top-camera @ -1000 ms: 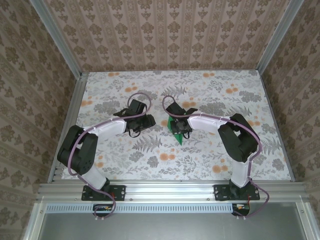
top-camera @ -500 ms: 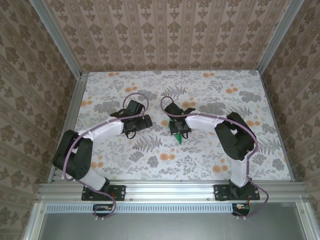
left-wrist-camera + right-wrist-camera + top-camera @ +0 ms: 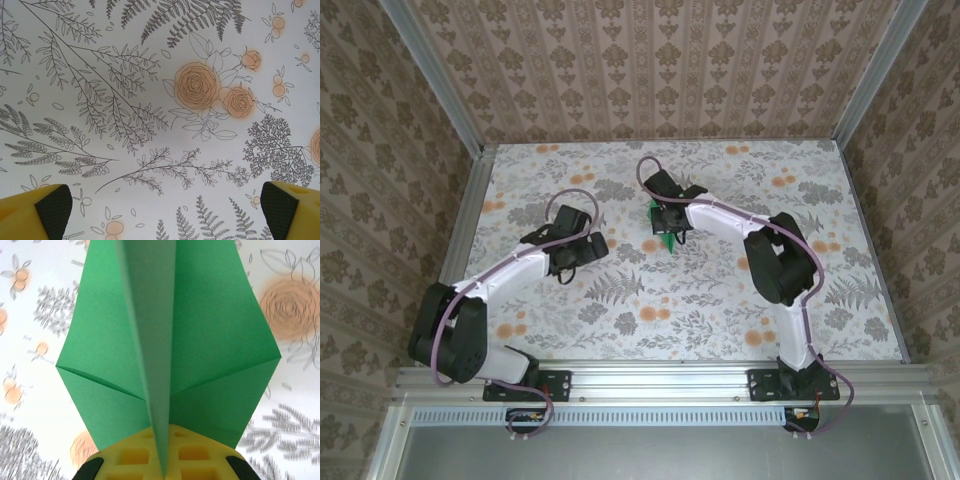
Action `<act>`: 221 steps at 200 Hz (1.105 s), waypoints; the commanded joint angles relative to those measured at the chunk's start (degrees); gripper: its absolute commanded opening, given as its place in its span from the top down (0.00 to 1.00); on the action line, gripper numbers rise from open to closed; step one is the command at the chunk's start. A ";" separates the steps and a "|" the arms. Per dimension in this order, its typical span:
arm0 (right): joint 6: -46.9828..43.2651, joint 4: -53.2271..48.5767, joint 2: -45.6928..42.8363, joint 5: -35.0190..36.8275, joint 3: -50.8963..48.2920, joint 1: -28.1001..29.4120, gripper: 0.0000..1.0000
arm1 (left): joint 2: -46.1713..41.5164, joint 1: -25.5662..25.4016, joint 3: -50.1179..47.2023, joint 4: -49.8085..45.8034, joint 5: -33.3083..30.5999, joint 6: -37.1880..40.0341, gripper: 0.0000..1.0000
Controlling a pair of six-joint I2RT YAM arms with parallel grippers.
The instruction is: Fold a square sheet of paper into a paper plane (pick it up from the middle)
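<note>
The folded green paper plane (image 3: 170,340) juts forward from the right gripper (image 3: 162,462), whose jaws are pressed together on its centre fold. The left gripper (image 3: 165,212) hangs spread wide above the floral table (image 3: 125,60). Folding appears nearly finished, and the next move likely calls for a gentle set-down.

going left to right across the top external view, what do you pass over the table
left arm's elbow → left pincer → paper plane → right arm's elbow

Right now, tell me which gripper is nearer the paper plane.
Right. The right gripper is shut on the paper plane; the left gripper hangs open, apart, to its left in the top view.
</note>
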 commanded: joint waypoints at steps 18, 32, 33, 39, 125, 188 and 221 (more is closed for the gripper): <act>-1.88 -4.46 6.21 1.04 6.66 -1.39 0.94 | -2.54 0.90 -1.45 -1.68 -0.76 1.97 0.00; -1.89 -5.83 8.22 1.30 8.39 -1.48 0.93 | -2.64 0.92 -1.73 -1.55 -0.49 2.00 0.00; -1.89 -5.86 8.32 1.30 8.51 -1.48 0.93 | -2.57 0.96 -1.76 -1.52 -0.49 1.95 0.00; -1.89 -6.03 8.87 1.21 8.77 -1.48 0.93 | -2.52 1.02 -1.86 -1.44 -0.36 2.04 0.00; -1.65 -7.25 10.28 1.08 9.56 -1.49 0.82 | -2.54 1.16 -2.11 -1.23 0.21 1.90 0.00; -2.51 -8.94 -3.61 2.35 8.15 -1.39 0.58 | -4.28 1.14 3.19 -4.97 -3.35 4.38 0.00; -3.38 -5.82 -13.24 5.04 2.55 -1.78 0.39 | -7.00 4.00 3.53 -2.85 -3.63 6.90 0.00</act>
